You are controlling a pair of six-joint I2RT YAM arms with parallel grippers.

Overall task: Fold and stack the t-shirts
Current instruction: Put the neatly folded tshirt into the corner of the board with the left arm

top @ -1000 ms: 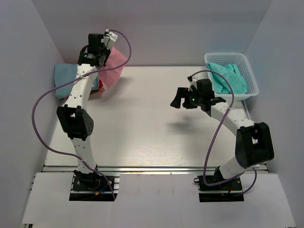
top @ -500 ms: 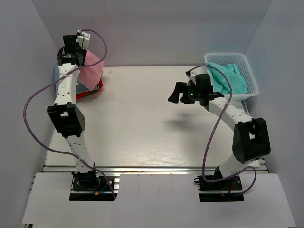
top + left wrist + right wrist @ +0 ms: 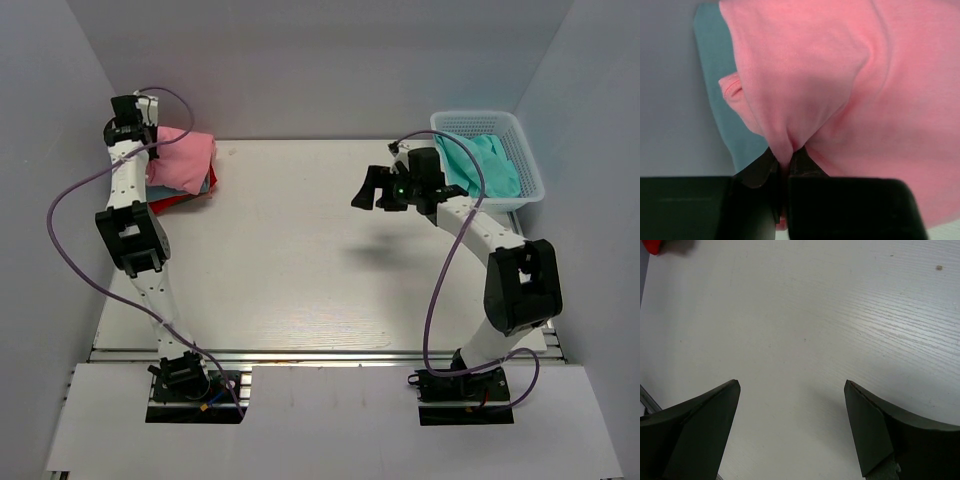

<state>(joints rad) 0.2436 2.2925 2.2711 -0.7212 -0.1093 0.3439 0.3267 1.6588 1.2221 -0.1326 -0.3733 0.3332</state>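
Note:
The salmon pink t-shirt lies draped on the stack at the table's far left corner, over a dusty blue t-shirt and a red t-shirt. My left gripper is shut on a pinched fold of the pink t-shirt; the blue one shows beneath it. My right gripper is open and empty, held above the bare table right of centre. A turquoise green t-shirt lies crumpled in the basket.
The white lattice basket stands at the far right corner of the table. Grey walls close in the table on the left, back and right. A red corner shows at the top left of the right wrist view.
My left gripper has carried the pink t-shirt left and down, from hanging in the air to lying on the stack. My right gripper has drifted slightly left and back.

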